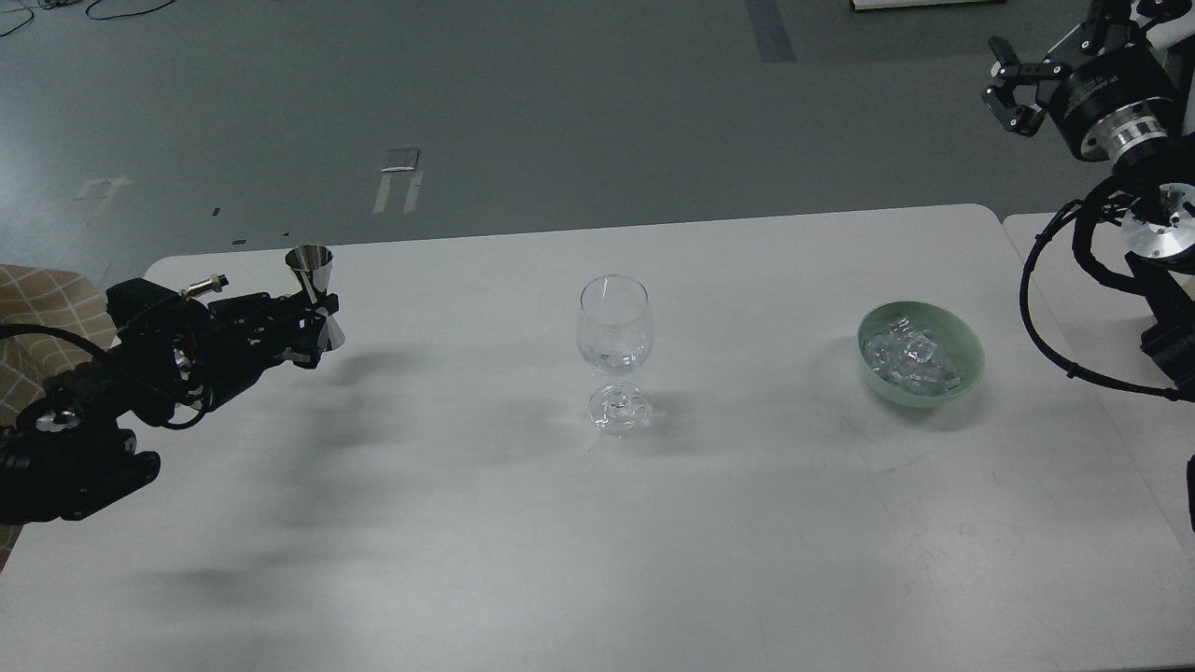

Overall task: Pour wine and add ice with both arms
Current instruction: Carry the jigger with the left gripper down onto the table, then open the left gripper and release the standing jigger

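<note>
A: Where was the ice (910, 359)?
B: In the bowl (966, 373), right of the glass (613, 327).
A: The grippers?
B: Left gripper (313, 322) clamped a jigger (315, 285) upright; right gripper (1013, 79) spread, empty.

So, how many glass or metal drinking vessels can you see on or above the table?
2. The wine glass stands near the table's middle, left of the green bowl. The metal jigger is held upright in the left gripper at the table's far left.

Wide bare table (392, 523) lay in front of me; only the wine glass (613, 345) and, I think well apart, the bowl (920, 359) blocked anything.
</note>
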Controlling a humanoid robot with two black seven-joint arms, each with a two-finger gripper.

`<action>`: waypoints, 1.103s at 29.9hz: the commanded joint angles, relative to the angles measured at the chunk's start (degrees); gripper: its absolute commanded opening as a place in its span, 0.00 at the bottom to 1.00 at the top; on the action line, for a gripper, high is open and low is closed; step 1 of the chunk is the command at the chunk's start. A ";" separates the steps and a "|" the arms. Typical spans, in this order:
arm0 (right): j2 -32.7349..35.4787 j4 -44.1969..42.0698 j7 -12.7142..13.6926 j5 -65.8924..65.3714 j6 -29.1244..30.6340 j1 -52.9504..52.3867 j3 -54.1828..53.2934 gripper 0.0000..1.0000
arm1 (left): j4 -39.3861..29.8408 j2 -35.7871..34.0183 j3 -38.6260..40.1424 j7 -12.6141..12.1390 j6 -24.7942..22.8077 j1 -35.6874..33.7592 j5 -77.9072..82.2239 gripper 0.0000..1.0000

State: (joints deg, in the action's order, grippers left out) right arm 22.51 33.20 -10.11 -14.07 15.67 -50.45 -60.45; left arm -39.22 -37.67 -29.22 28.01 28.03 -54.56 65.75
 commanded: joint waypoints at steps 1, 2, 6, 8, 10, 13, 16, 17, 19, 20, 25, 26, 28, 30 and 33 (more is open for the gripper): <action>0.25 0.11 0.09 0.00 -0.02 0.00 -0.02 1.00 | 1.95 -0.21 -0.05 -0.01 -0.03 1.12 -0.18 0.27; 0.25 0.20 0.09 0.00 -0.02 0.00 -0.02 1.00 | 2.39 -0.13 0.04 -0.01 -0.03 1.48 -0.27 0.26; 0.25 0.46 0.09 0.00 -0.02 0.00 -0.02 1.00 | 3.44 -0.13 1.01 -0.01 -0.03 2.36 -1.06 0.26; 0.25 0.46 0.00 0.00 -0.02 0.00 -0.02 1.00 | 3.44 -0.13 0.92 -0.01 -0.03 2.79 -1.06 0.26; 0.25 0.46 0.09 0.00 -0.02 0.00 -0.02 1.00 | 3.53 -0.04 0.92 -0.01 -0.03 4.19 -1.06 0.26; 0.25 0.46 0.09 0.00 -0.02 0.00 -0.02 1.00 | 3.71 -0.04 1.10 -0.01 -0.03 6.66 -1.84 0.26; 0.25 0.46 0.09 0.00 -0.02 0.00 -0.02 1.00 | 4.67 0.05 1.01 -0.01 -0.03 7.89 -3.86 0.26; 0.17 0.55 0.00 0.00 -0.02 0.00 -0.02 1.00 | 5.20 0.05 1.01 -0.01 -0.03 8.50 -4.83 0.26; 0.08 0.64 0.09 0.00 -0.02 0.09 -0.02 1.00 | 5.64 0.05 1.01 -0.01 -0.03 8.86 -5.62 0.26; 0.08 0.64 0.09 0.00 -0.02 0.09 -0.02 1.00 | 5.64 0.05 1.01 -0.01 -0.03 8.86 -5.72 0.26; 0.08 0.64 0.09 0.00 -0.11 0.00 -0.02 1.00 | 5.64 -0.13 1.01 -0.01 -0.03 8.86 -5.72 0.26; 0.08 0.64 0.09 0.00 -0.11 0.00 -0.02 1.00 | 5.64 -0.13 1.01 -0.01 -0.03 8.86 -5.72 0.26; 0.08 0.64 0.09 0.00 -0.11 0.00 -0.02 1.00 | 5.64 -0.13 1.01 -0.01 -0.03 8.86 -5.72 0.26; 0.08 0.64 0.09 0.00 -0.11 0.00 -0.02 1.00 | 5.55 -0.21 1.10 -0.01 -0.03 8.77 -5.80 0.35; 0.17 0.64 0.09 0.00 -0.11 0.00 0.07 1.00 | 5.55 -0.92 1.45 -0.01 -0.03 8.60 -6.16 0.61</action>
State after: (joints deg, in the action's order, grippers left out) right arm 22.59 33.84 -10.02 -14.07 15.55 -50.41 -60.47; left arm -33.59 -38.06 -28.05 28.01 27.99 -45.83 59.86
